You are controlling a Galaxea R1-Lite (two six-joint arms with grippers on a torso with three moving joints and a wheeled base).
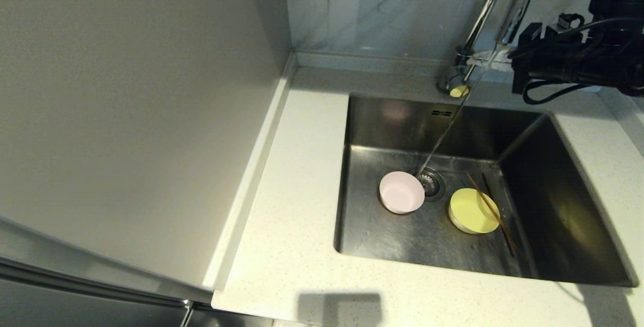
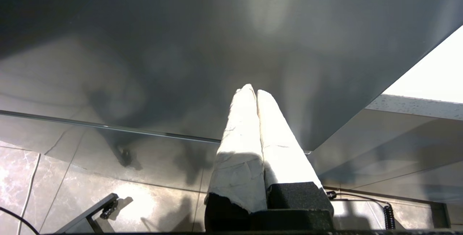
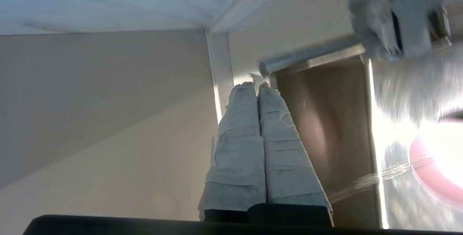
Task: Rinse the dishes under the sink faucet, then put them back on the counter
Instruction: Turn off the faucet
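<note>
Pink bowl (image 1: pixel 401 192) sits on the sink (image 1: pixel 382 236) floor just left of the drain, water stream from the faucet (image 1: pixel 495 10) landing beside it; yellow-green bowl (image 1: pixel 473 211) to the right, chopsticks (image 1: pixel 490 211) lying across it, long axis running front to back. Right gripper (image 1: pixel 490 57) is up by the faucet base, so the bowls lie below and forward of it (nearer arm: right).

Left wrist view: left gripper (image 2: pixel 256 91) parked off the worktop, fingers (image 2: pixel 240 126) pressed together, empty.

Right wrist view: fingers pressed together, nothing pinched; pink bowl's rim at the edge.
</note>
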